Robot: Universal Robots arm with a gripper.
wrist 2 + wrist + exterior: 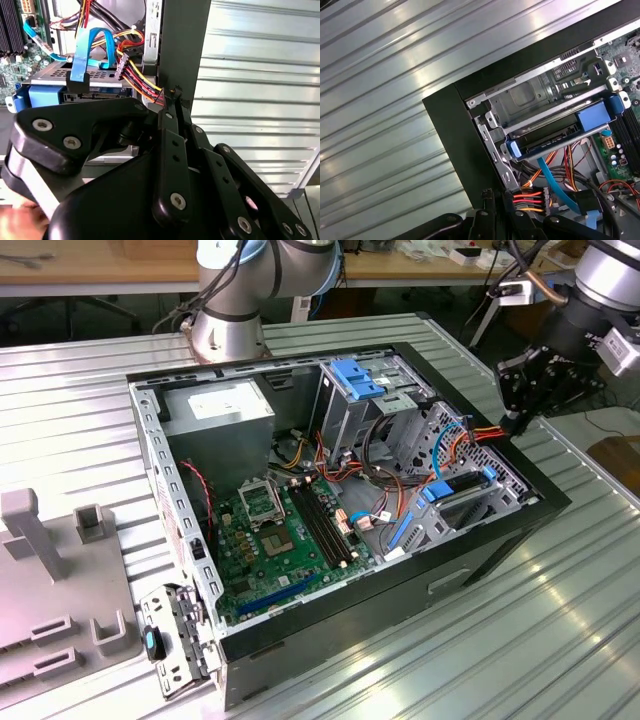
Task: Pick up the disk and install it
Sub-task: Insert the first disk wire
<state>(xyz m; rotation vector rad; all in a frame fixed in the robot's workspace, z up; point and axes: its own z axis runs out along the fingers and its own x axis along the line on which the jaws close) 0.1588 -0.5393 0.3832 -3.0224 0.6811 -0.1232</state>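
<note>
While the disk (547, 137) sits caged (blue rails), gripper (512, 423) closed beside

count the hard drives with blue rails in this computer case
1: the dark flat disk with blue plastic rails sits in the grey metal cage; others may be hidden.

Site, as I log it from my console: robotics lab or test workshop. Evidence — ribbed aluminium table (560, 640) serving as the work surface; robot arm base (235, 315) mounted at its far edge; open computer case (380, 585) lying on the table, motherboard (270, 530) and coloured cable bundles (478, 435) exposed; grey fixture blocks (40, 540) at the exterior view's left; wooden bench (100, 265) behind — small gear scattered along it.
</note>
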